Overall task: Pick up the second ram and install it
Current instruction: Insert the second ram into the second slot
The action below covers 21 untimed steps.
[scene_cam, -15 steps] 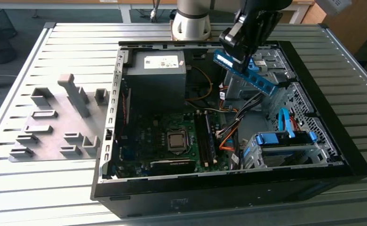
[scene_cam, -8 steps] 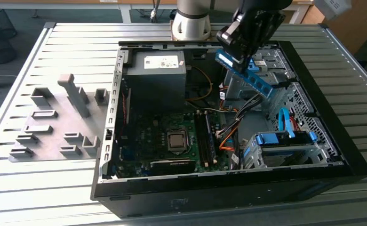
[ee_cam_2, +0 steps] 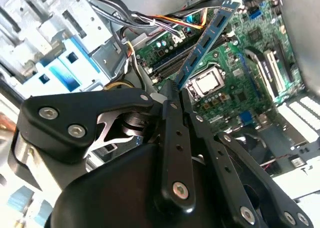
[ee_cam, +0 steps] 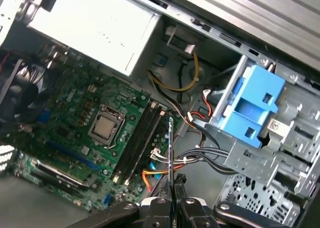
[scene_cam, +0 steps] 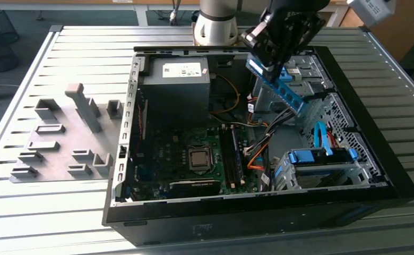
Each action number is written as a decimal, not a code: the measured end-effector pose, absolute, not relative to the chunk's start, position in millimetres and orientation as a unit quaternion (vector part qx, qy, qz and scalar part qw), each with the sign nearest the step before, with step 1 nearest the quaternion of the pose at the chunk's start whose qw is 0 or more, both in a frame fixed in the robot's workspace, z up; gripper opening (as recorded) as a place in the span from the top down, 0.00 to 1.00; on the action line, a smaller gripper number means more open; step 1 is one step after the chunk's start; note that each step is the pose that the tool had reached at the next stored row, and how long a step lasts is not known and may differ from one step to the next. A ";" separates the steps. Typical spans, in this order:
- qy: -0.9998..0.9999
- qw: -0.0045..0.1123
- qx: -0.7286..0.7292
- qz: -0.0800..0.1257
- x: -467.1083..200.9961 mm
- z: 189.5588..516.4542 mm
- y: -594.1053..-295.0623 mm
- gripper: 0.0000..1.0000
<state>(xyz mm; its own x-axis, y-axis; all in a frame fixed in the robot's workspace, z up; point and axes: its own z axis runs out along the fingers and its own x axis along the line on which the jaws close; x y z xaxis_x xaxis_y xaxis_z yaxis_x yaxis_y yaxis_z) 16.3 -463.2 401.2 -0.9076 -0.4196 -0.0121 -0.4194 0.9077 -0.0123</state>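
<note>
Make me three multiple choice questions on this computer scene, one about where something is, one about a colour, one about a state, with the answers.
1. In the exterior view, the grey fixture tray lies where relative to the case?
A. on its left
B. on its right
C. inside it

2. The drive-bay clips are:
A. red
B. blue
C. yellow

3. The end effector is:
A. open and empty
B. shut on a cable
C. shut on the second ram

Answers:
1 A: the tray sits on the table at the exterior view's left of the case.
2 B: the clips are bright blue.
3 C: the stick is pinched near its middle, held above the board.
</note>
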 end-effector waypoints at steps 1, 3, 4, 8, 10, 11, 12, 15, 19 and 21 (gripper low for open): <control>0.978 0.007 -0.207 -0.005 16.3 401.2 -463.2 0.86; 0.981 0.007 -0.192 -0.005 16.3 401.1 -463.2 0.86; 0.983 0.007 -0.184 -0.005 16.3 401.1 -463.2 0.86; 0.988 0.007 -0.152 -0.005 16.3 401.1 -463.2 0.86; 0.991 0.007 -0.136 -0.005 16.2 401.0 -463.2 0.86; 0.992 0.007 -0.128 -0.005 16.3 401.0 -463.2 0.86; 0.993 0.007 -0.120 -0.005 16.3 401.0 -463.2 0.86; 0.995 0.007 -0.097 -0.006 16.3 400.9 -463.2 0.86; 0.998 0.006 -0.067 -0.006 16.2 400.8 -463.2 0.86; 0.999 0.006 -0.052 -0.006 16.3 400.8 -463.1 0.86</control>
